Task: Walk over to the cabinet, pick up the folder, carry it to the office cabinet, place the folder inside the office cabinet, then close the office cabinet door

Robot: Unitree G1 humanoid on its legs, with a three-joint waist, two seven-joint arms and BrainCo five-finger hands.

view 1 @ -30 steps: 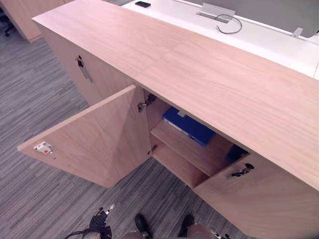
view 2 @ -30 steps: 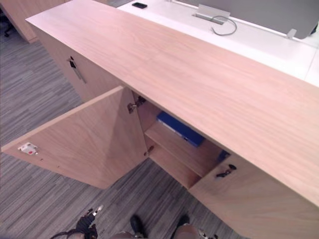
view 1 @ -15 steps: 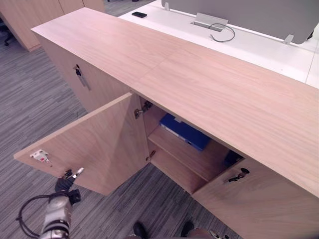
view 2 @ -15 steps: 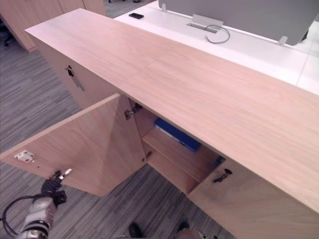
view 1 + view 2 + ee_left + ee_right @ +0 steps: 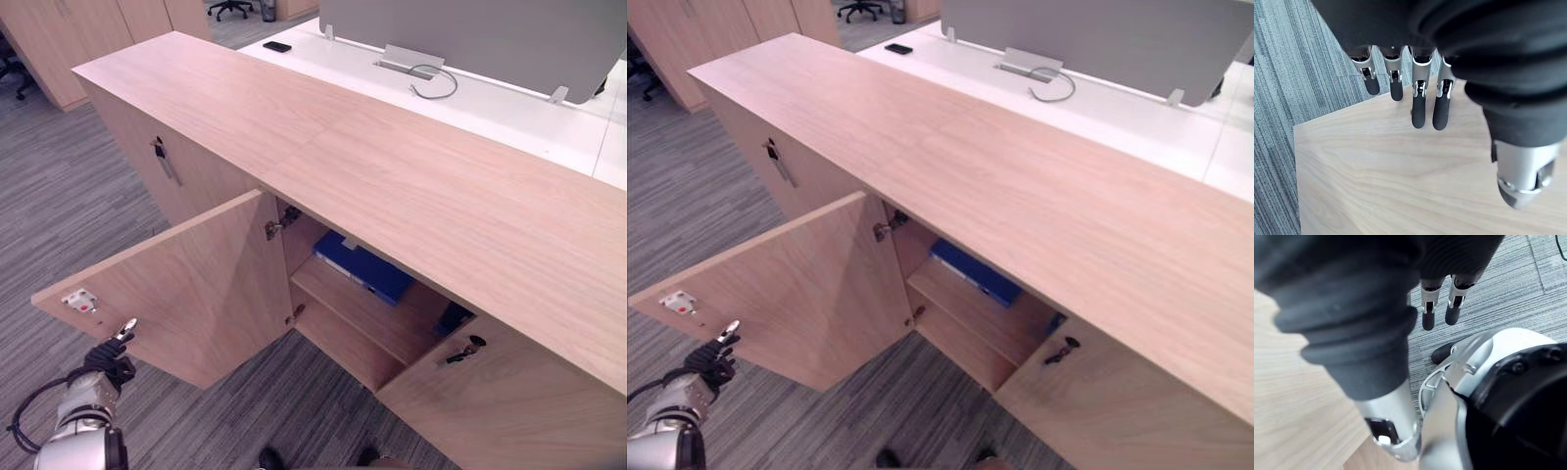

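One door [image 5: 186, 294] of the long wooden cabinet [image 5: 392, 166] stands swung wide open over the grey striped carpet [image 5: 59, 196], with a small white and red latch plate [image 5: 80, 300] near its outer edge. Inside the open compartment, the blue folder [image 5: 364, 266] lies flat on the upper shelf [image 5: 362, 308], towards the back and just under the cabinet top, with neither hand on it. The left hand [image 5: 110, 360] is raised, at the outer edge of the open door just below the latch plate. Its wrist view shows its fingers [image 5: 1419, 105] straight and spread over the door's wooden face, holding nothing, but I cannot tell whether the tips touch the wood. The right hand [image 5: 1428, 308] shows in its own wrist view with fingers hanging straight and relaxed above the carpet, empty. To the right of the open compartment, the neighbouring door [image 5: 490, 401] has a key [image 5: 468, 348] in its lock. Another key [image 5: 162, 157] hangs in a door further left. Behind the cabinet is a white desk [image 5: 470, 88] with a dark phone [image 5: 277, 46], a looped cable [image 5: 431, 83] and a grey screen [image 5: 470, 34].
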